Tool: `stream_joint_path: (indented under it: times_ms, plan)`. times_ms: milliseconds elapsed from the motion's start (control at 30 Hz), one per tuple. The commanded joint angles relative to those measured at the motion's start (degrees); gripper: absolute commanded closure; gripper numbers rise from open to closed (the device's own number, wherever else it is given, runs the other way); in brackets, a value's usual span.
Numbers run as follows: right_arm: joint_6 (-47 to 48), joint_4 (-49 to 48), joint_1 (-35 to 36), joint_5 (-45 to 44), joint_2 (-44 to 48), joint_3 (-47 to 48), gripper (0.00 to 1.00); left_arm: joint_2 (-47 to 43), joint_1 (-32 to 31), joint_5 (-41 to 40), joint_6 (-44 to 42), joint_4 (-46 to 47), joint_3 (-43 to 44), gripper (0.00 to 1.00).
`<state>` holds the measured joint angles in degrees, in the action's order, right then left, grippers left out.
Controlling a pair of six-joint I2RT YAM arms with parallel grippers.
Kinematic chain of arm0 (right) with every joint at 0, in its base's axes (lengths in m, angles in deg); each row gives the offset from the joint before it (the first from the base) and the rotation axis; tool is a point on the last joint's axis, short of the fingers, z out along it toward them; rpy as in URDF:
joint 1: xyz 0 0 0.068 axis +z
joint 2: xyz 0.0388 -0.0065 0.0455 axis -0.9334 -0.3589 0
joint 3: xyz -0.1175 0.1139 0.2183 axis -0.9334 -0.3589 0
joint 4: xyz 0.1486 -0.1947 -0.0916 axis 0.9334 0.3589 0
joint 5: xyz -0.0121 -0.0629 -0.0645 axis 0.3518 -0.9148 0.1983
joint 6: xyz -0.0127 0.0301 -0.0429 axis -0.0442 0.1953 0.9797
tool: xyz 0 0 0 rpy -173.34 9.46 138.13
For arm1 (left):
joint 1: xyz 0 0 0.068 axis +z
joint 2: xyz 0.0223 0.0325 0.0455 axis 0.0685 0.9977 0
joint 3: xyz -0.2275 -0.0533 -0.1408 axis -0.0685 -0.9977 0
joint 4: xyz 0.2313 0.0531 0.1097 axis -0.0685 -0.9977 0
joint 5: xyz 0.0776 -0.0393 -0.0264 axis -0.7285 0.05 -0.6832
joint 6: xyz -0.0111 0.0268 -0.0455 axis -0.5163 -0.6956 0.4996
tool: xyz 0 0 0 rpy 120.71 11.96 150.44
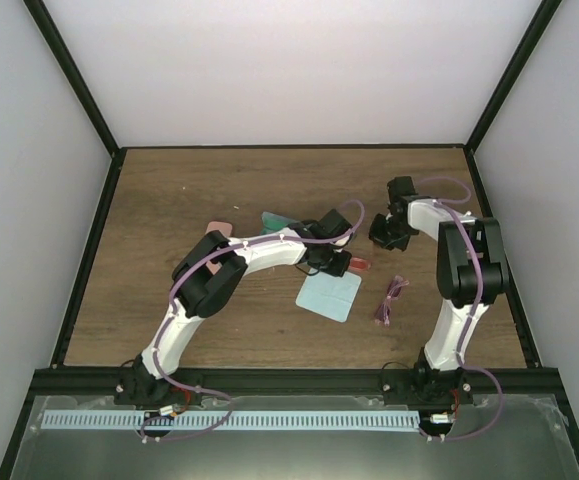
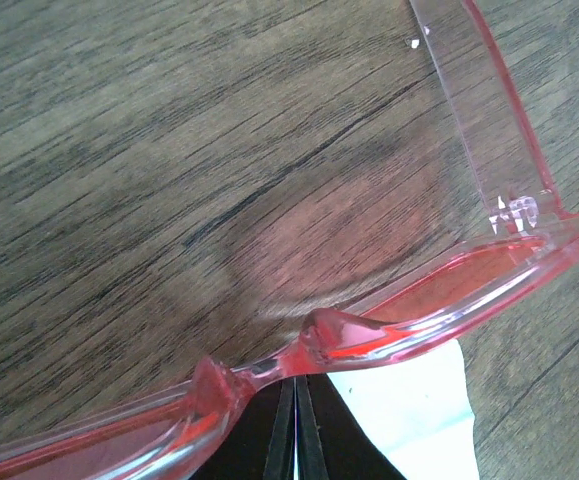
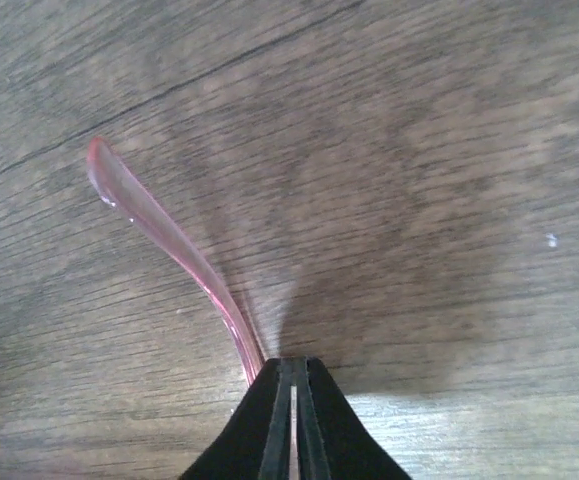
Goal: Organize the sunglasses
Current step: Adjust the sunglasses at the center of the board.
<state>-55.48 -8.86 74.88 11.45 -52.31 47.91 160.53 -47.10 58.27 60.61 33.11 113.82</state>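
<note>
**While both jaws are closed: red pair at the left fingertips, purple pair lying free**

Where the red-lensed sunglasses (image 2: 389, 335) meet the left gripper (image 2: 294, 382), the nose bridge sits directly on the tips of the two black fingers. These are pressed together with only a hairline slit between them, so the left gripper is clenched on the bridge. One temple arm is unfolded and runs away from the frame. The lens throws a pink tint on the wood under it. In the top view this pair is just beyond the far right corner of the pale blue cloth (image 1: 329, 296). In the left wrist view a corner of that cloth shows beside the fingers.

The right gripper (image 3: 291, 368), beyond and right of the cloth, is also fully closed. A thin red arm, seen edge-on, curves in to its fingertips. Cannot tell whether that arm is pinched or only touches the left finger.

The pinkish-purple sunglasses (image 1: 389, 298) lie on the table (image 1: 189, 200) just right of the cloth, apart from both grippers.

Beyond and left of the cloth, a teal-green case (image 1: 275, 219) shows past the left arm. A pink case (image 1: 220, 229) is further left, partly hidden by that arm.
</note>
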Motion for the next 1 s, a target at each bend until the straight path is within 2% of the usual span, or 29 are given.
stream_joint_path:
  times_ms: [0,167,233,667,867,967]
  plan:
    - [-0.3,2.5,0.7,-3.3,2.9,0.2,0.90,2.5,0.2,-1.0,-0.2,-2.1,-0.5,0.96]
    - [0.1,3.4,0.7,-2.7,4.8,2.0,0.65,0.8,0.2,-1.3,-0.4,-1.8,-1.9,0.96]
    - [0.3,3.4,0.7,-2.4,3.7,2.7,0.60,0.4,0.2,-1.4,-0.4,-1.7,-2.3,0.96]
    - [2.3,2.8,3.0,0.9,-1.3,2.9,0.63,-0.2,0.2,-1.5,0.1,-1.7,-2.4,0.96]
    - [2.6,4.0,3.2,0.0,-1.8,2.7,0.74,-0.5,0.2,-1.6,0.1,-1.7,-2.5,0.96]
    - [4.2,5.1,3.2,-0.9,-1.9,2.7,0.75,-0.7,0.2,-1.8,0.1,-1.7,-2.5,0.96]
